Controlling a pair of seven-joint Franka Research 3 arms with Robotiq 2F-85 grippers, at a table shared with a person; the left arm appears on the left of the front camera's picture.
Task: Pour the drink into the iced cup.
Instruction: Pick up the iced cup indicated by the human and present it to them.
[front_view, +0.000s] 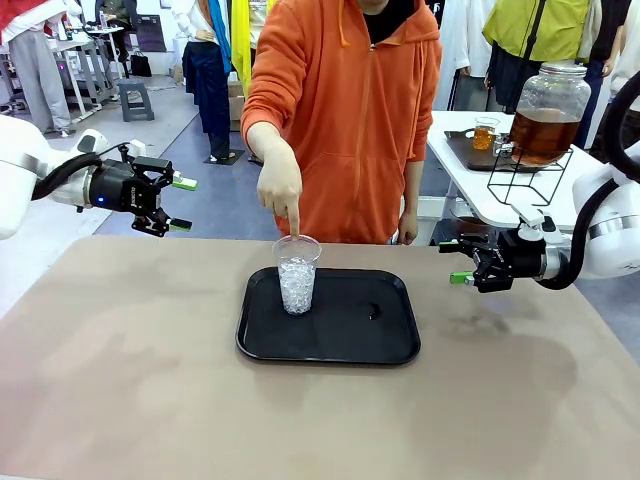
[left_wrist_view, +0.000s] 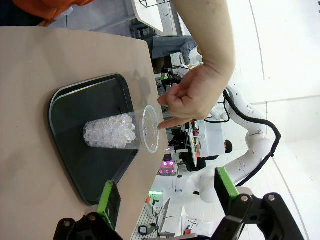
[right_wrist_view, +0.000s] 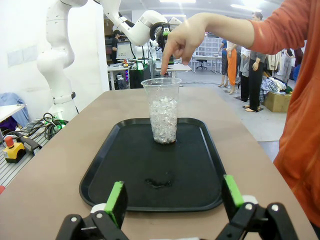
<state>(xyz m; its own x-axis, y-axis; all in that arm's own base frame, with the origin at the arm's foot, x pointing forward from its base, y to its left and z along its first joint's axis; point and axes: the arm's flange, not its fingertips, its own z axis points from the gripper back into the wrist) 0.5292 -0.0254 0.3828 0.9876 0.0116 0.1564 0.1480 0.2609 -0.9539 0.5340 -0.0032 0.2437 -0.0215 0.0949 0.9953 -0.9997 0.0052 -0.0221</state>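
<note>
The drink (front_view: 543, 137) is amber. It sits in a big lidded jar (front_view: 553, 85) on a wire stand (front_view: 520, 180). This is on the white side bench (front_view: 470, 190) at the far right, well apart from the cup. A small glass (front_view: 486, 133) with the same amber liquid stands on a small dark tray (front_view: 460, 150) just beside the jar.

The cup (front_view: 297, 274) is clear and stands upright, with ice (front_view: 297, 288) in its lower part and no drink in it. I see it on the black tray (front_view: 340, 345), in the far left part of it from my side. A small dark smear (front_view: 373, 312) lies on the tray to the right of the cup, apart from it. The tray lies flat in the middle of the brown bench (front_view: 120, 380).

A person in an orange hoodie (front_view: 345, 110) stands at the far side. The person's hand (front_view: 280, 185) points one finger down at the far rim of the cup. I cannot tell if the finger touches the rim.

The left jaws are released and grasp nothing. They hang above the bench to the left of the tray, well apart from it. The right jaws are also released and empty. They hang above the right edge of the bench and face the tray.
</note>
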